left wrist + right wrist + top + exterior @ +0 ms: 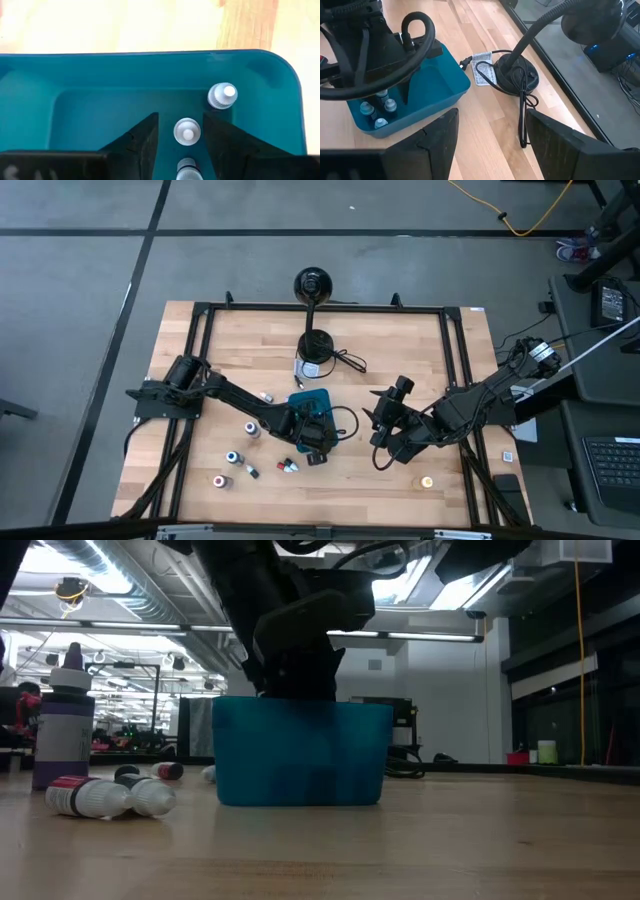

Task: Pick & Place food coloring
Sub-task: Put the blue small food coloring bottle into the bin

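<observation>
The teal tray [306, 401] [300, 755] [432, 80] sits mid-table. My left gripper [180, 145] [313, 438] reaches down into it, open, fingers on either side of an upright white-capped bottle [187, 131]. Three more bottles [222, 96] [187, 172] stand by it on the tray floor; the right wrist view shows them [380, 112] too. Several bottles [232, 457] [289, 467] are on the table left of and nearer than the tray, some lying on their sides [100, 798], and an orange-capped one [427, 481] is near the right. My right gripper [490, 145] [385, 425] hovers open, right of the tray.
A black gooseneck stand [317, 345] [517, 75] with a coiled cable [522, 107] and a paper tag [482, 75] sits beyond the tray. A black metal frame [452, 350] borders the table. A tall purple-labelled bottle [62, 725] stands at the left in the low view.
</observation>
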`<state>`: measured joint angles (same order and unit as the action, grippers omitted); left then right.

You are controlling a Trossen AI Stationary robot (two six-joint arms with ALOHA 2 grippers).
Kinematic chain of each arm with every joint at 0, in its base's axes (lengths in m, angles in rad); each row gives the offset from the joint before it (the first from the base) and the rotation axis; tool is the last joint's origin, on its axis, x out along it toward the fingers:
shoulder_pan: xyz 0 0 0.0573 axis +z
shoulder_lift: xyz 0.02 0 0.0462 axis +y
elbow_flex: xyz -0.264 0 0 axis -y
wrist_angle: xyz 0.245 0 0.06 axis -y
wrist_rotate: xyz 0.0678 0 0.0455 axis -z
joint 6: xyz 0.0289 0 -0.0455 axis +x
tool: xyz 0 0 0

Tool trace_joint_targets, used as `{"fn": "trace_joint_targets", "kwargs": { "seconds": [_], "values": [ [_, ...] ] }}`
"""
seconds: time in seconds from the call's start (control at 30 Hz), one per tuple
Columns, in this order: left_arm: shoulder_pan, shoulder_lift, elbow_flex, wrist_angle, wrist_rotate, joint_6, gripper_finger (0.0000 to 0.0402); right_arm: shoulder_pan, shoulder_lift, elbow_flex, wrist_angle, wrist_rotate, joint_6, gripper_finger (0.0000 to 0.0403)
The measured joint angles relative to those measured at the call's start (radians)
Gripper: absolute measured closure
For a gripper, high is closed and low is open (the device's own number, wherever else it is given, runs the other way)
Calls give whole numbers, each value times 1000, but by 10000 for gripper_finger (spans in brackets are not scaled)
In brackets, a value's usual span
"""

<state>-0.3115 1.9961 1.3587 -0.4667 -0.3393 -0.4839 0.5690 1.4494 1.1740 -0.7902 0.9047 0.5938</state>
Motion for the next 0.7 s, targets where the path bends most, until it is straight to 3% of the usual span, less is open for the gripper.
{"fn": "trace_joint_targets", "kwargs": {
  "seconds": [0.4, 0.7],
  "values": [
    [0, -1, 0, 0, -2, -44, 179, 0, 0, 0, 0, 0, -4, 171],
    [0, -2, 0, -1, -7, -73, 169, 0, 0, 0, 0, 0, -23, 171]
  ]
}}
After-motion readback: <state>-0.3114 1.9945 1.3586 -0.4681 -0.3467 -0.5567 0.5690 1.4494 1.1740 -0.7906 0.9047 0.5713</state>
